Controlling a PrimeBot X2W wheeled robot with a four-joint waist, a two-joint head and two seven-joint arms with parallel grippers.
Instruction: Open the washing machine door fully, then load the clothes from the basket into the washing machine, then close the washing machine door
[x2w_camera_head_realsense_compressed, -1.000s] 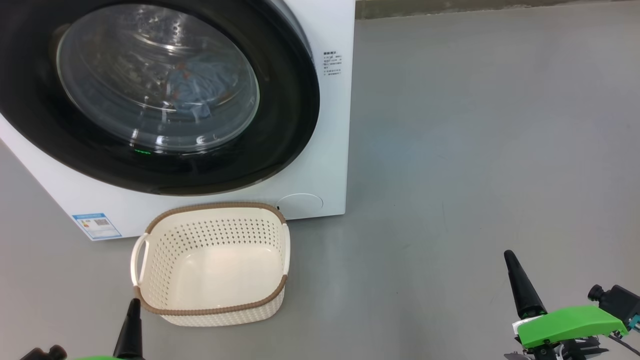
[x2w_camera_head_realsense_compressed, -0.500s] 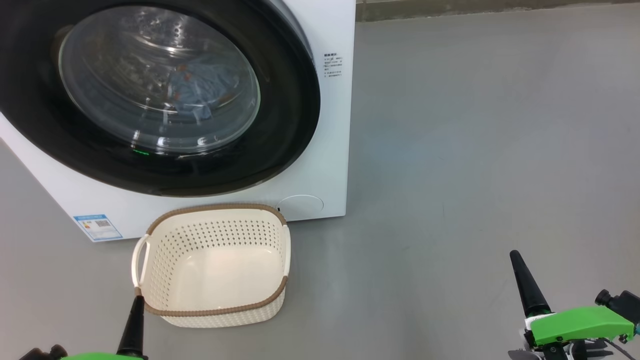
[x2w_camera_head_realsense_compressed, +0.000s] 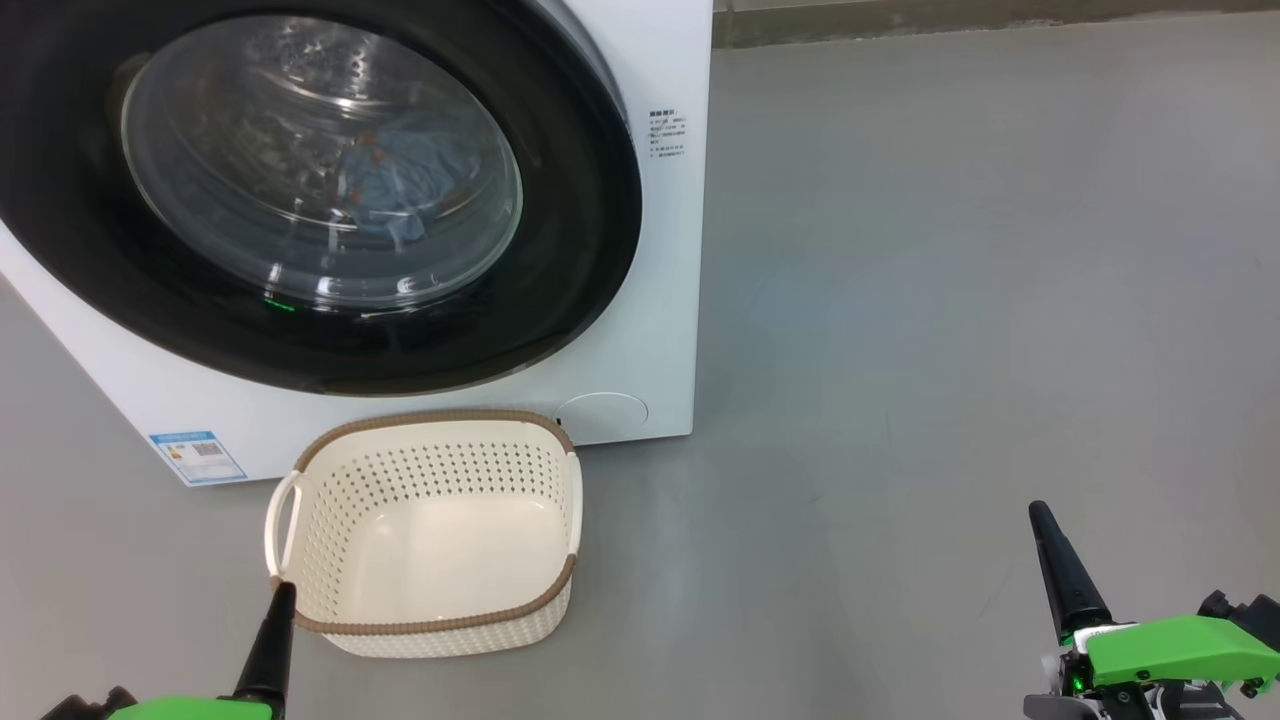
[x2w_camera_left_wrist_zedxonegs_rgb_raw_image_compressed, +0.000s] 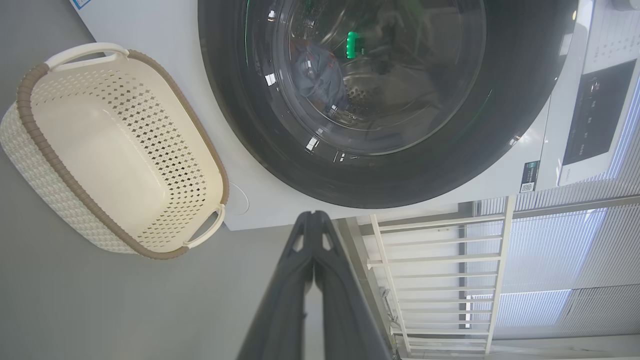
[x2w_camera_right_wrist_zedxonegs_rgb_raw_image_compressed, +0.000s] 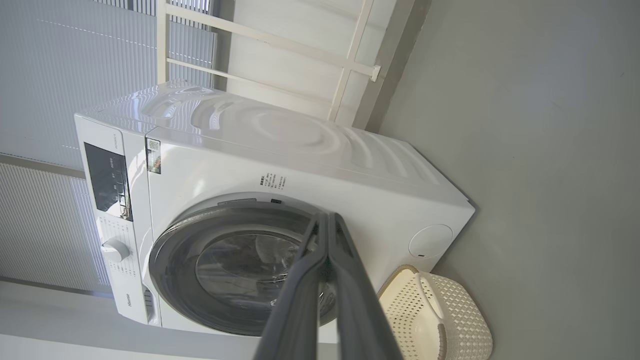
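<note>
The loading looks finished to me. The basket (x2w_camera_head_realsense_compressed: 430, 416) stands empty on the floor (x2w_camera_head_realsense_compressed: 900, 350), just in front of the washing machine (x2w_camera_head_realsense_compressed: 660, 300). The clothes (x2w_camera_head_realsense_compressed: 395, 190) show as a bluish bundle with orange flecks, low in the drum behind the glass of the washing machine door (x2w_camera_head_realsense_compressed: 560, 260). The door lies against the machine's front, so I take the step in hand to be confirming the close and standing off.

Both claws are pinched together and carry nothing. The left claw (x2w_camera_head_realsense_compressed: 284, 598) sits high with its tip well clear of the brown rim of the basket's near left corner. The right claw (x2w_camera_head_realsense_compressed: 1043, 525) hangs over bare floor, well apart from machine and basket.

In the left wrist view the black rim looks flush as far as it shows. A door resting on its seal without catching would look much the same from this angle, though, so I can't swear the latch is home.

If I want certainty, I'd use the closed left tip as a blunt pusher. I'd set it on the black rim, never on the glass bowl, and press slow and straight until the door stops giving.

Before that I'd keep the claw up and away from the basket, so the tip doesn't hook the rim and drag it. The right arm I'd leave parked where it is.
</note>
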